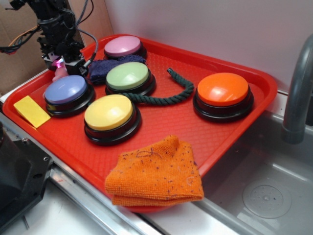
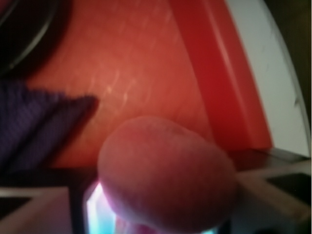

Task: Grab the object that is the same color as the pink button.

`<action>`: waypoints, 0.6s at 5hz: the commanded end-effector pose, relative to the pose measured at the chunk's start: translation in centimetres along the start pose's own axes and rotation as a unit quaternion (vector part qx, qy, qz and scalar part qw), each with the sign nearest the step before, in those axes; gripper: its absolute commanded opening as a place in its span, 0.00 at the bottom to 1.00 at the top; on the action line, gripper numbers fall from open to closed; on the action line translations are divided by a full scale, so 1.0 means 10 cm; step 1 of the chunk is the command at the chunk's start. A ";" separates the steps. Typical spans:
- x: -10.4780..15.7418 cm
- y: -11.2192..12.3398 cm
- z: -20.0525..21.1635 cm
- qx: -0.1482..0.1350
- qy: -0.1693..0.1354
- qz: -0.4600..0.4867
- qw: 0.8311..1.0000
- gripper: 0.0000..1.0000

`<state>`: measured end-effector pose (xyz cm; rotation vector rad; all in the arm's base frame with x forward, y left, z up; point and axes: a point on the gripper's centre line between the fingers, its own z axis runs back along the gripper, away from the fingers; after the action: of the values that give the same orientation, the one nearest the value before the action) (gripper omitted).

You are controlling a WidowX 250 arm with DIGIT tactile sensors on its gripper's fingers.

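The object, a small soft pink plush toy [image 1: 59, 74], sits at the tray's far left, just behind the blue-lavender button [image 1: 66, 89]. My gripper [image 1: 63, 66] stands right over it. In the wrist view the pink toy [image 2: 165, 175] fills the space between my fingers, blurred and very close, and the gripper [image 2: 161, 204] looks shut on it. The pink button [image 1: 123, 45], a pale pink dome on a black base, stands at the tray's back. The dark blue cloth [image 1: 100, 68] lies between them and shows again in the wrist view as the cloth [image 2: 29, 122] at the left.
The red tray [image 1: 264, 81] also holds a green button [image 1: 128, 76], a yellow button [image 1: 108, 111], an orange button [image 1: 222, 89], a dark green rope [image 1: 166, 95], an orange cloth [image 1: 156, 174] and a yellow card [image 1: 32, 111]. A grey faucet [image 1: 298, 93] and a sink [image 1: 264, 191] lie to the right.
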<state>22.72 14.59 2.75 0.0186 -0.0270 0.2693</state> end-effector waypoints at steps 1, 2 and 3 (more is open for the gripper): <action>0.08 -0.50 0.78 0.034 -0.051 -0.060 0.996 0.00; 0.03 -0.94 1.03 0.008 -0.066 -0.126 0.990 0.00; -0.07 -1.26 1.11 -0.016 -0.052 -0.189 0.980 0.00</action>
<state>25.01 1.95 11.46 0.0043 -0.0551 -0.0969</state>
